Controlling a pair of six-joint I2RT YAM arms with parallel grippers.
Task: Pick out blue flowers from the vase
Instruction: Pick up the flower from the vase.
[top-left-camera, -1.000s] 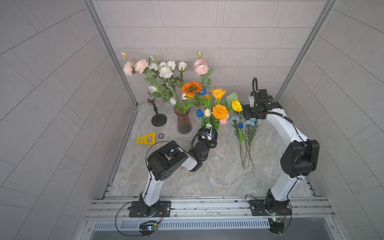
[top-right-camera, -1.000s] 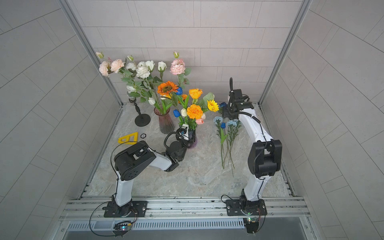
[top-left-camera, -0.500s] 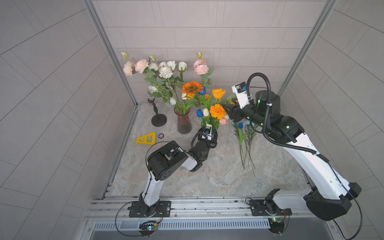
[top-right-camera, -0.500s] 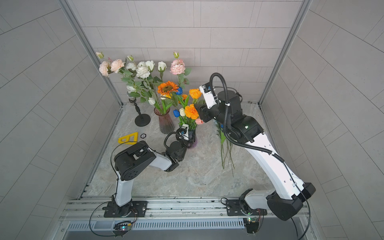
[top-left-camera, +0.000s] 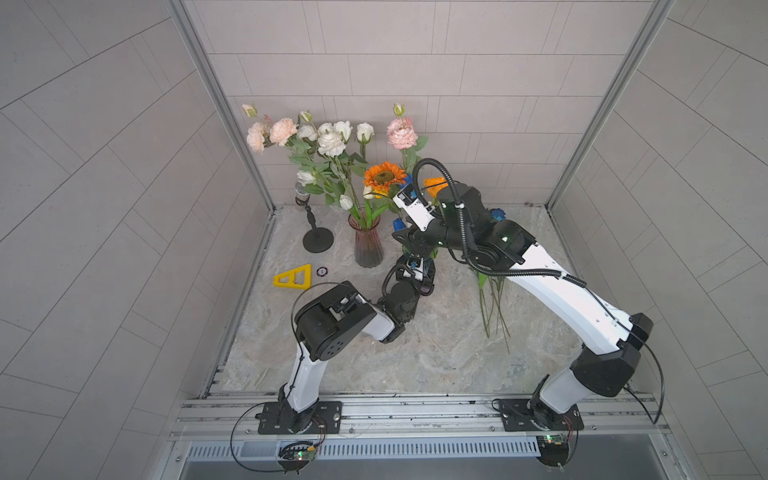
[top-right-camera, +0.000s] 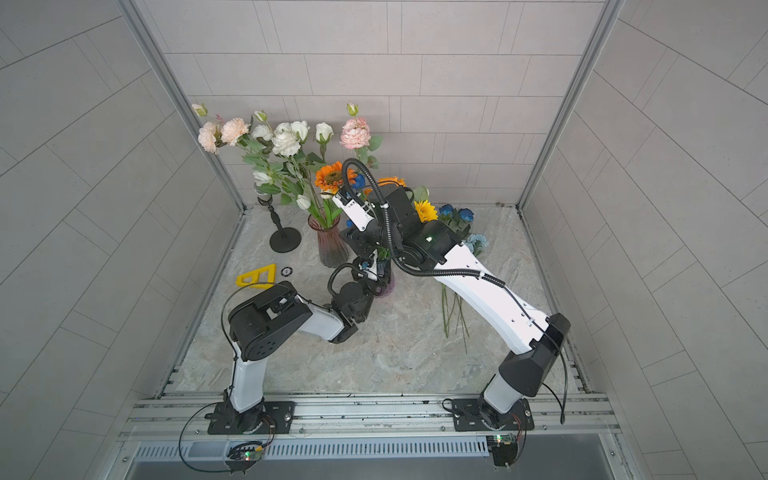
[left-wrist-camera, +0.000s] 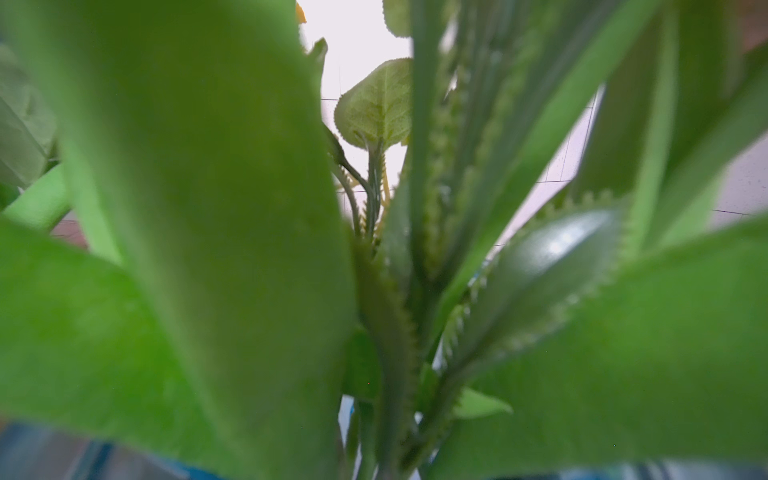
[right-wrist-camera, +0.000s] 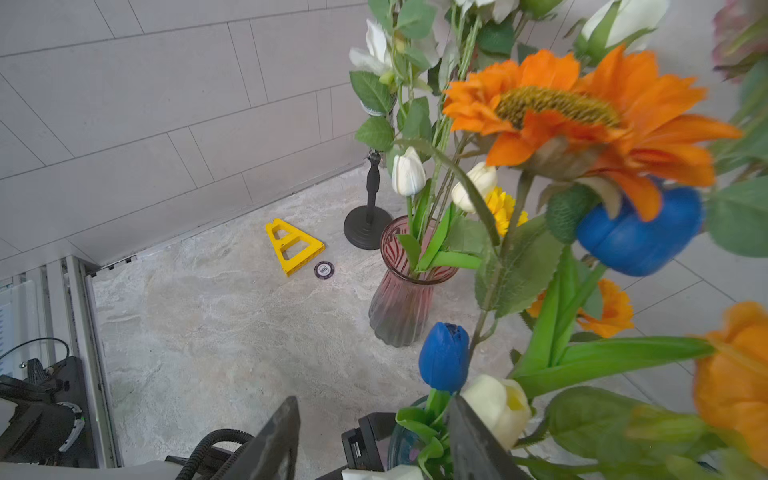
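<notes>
A small glass vase (top-right-camera: 385, 282) stands mid-table with orange, yellow and cream blooms and two deep-blue tulip buds (right-wrist-camera: 444, 357) (right-wrist-camera: 640, 232). My left gripper (top-left-camera: 417, 272) is shut on this vase from the near side. The left wrist view shows only its green stems (left-wrist-camera: 395, 332) and leaves. My right gripper (right-wrist-camera: 374, 436) hangs open above the vase rim. Its right finger (right-wrist-camera: 469, 436) is just below the nearer blue bud, with nothing between the jaws. More blue flowers (top-right-camera: 465, 215) lie on the table at the right with their stems (top-left-camera: 490, 299) pointing forward.
A ribbed red vase (top-left-camera: 368, 245) with white, pink and orange flowers stands left of the held vase. A black stand (top-left-camera: 318, 241), a yellow triangle (top-left-camera: 294, 277) and a small round chip (top-left-camera: 321, 271) lie further left. Tiled walls close in the back and sides.
My right arm has swung from the back right, by the blue flowers on the table, to above the held vase, and its jaws have narrowed a little. The left arm has not moved.
</notes>
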